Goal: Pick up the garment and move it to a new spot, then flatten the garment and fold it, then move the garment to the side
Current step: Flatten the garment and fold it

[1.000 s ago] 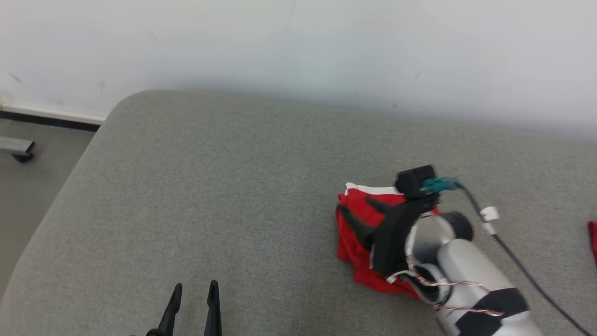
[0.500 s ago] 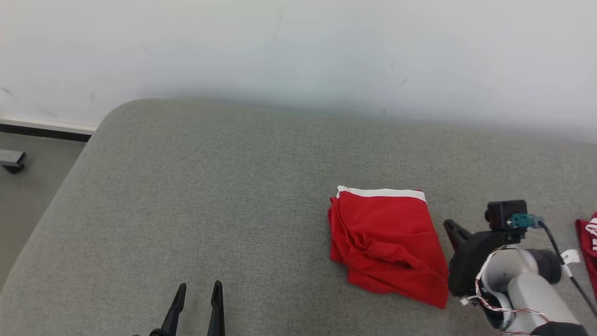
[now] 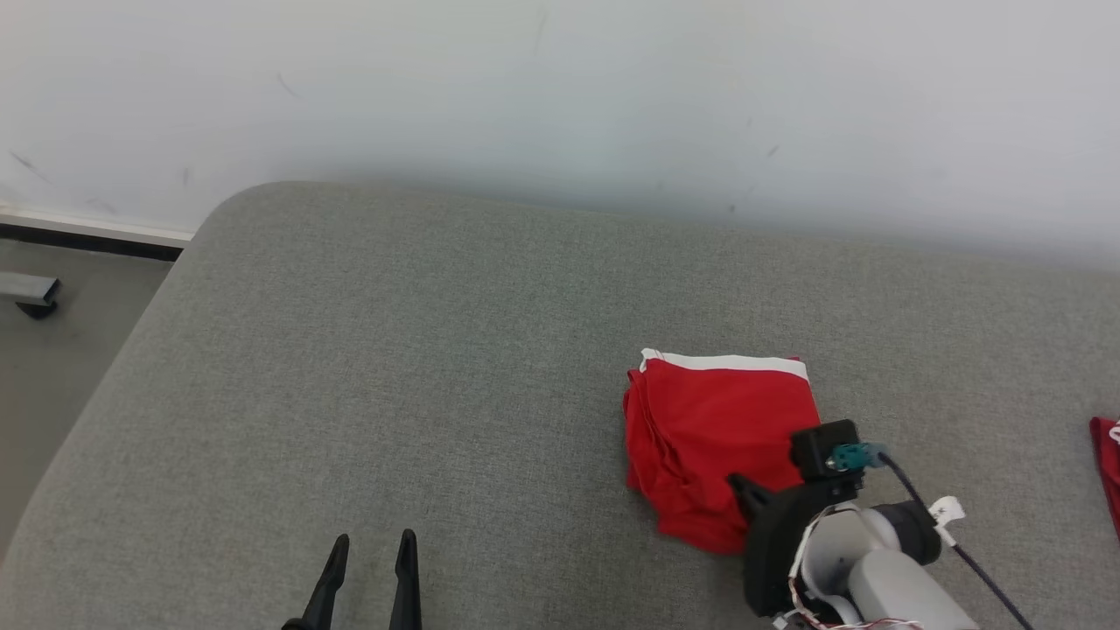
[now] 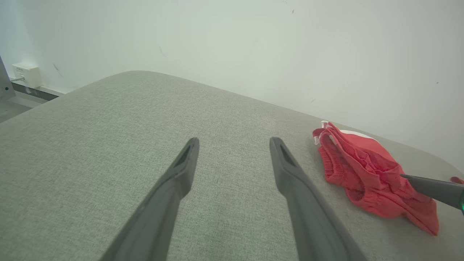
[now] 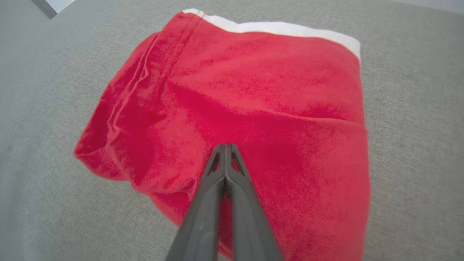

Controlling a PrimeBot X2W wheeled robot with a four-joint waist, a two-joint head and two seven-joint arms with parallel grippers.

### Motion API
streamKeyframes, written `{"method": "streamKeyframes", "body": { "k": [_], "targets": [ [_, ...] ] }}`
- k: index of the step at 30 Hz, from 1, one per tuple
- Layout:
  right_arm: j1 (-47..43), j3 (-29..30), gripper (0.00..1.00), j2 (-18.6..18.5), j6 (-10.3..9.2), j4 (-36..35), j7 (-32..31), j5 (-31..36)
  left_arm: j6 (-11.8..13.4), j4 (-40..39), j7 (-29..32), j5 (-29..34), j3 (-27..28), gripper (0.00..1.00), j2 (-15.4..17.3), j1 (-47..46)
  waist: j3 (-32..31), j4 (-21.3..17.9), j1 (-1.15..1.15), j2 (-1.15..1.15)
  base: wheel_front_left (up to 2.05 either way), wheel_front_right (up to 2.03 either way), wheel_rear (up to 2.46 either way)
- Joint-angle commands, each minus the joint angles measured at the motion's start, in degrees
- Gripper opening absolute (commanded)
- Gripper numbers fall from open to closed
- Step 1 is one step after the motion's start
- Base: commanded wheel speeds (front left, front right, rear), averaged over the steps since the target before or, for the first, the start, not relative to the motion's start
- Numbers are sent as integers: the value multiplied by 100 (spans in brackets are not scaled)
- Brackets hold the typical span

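The garment (image 3: 713,429) lies folded, slightly rumpled, on the grey cushion (image 3: 420,350), right of centre. Judgement: relocation, flattening and folding appear complete; the move to the side remains. The right gripper (image 5: 225,145) is over the garment, fingers pressed together, no cloth visibly pinched. The left gripper (image 4: 233,141) is parted, empty, well apart.

I'm seeing the shorts (image 3: 717,420) lying on the surface (image 3: 394,350), right of its middle, with the wall (image 3: 560,87) behind it. My right claw (image 3: 744,488) is hovering over their near part. My left claw (image 3: 374,541) is sitting well apart to the left. Another garment (image 3: 1109,464) is lying at the far right edge.
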State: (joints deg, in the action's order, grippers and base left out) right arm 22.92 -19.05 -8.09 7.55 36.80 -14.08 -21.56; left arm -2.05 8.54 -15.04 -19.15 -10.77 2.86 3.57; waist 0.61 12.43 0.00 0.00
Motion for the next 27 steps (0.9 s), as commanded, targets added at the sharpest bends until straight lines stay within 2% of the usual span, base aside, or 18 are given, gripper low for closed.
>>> {"method": "streamKeyframes", "body": {
  "k": [1,12,16,22,27],
  "targets": [
    [-47,-159,0,127,-16,13,23,1,-12,8,-17,73,33,100,5,68,-5,-20,0,0,0,0,0],
    [99,-1144,0,449,-16,411,124,-198,-31,32,-17,86,37,100,5,74,-26,-66,0,0,0,0,0],
    [125,-1421,0,509,-16,459,261,-531,-23,39,-17,82,40,100,5,80,-54,-52,0,0,0,0,0],
    [113,-1489,0,521,-16,160,638,-931,25,17,-17,111,154,100,5,150,-137,-159,0,0,0,0,0],
    [-156,-1170,0,494,-16,-382,1223,-985,13,-82,-17,211,342,100,5,257,-245,-439,0,0,0,0,0]
  ]
}}
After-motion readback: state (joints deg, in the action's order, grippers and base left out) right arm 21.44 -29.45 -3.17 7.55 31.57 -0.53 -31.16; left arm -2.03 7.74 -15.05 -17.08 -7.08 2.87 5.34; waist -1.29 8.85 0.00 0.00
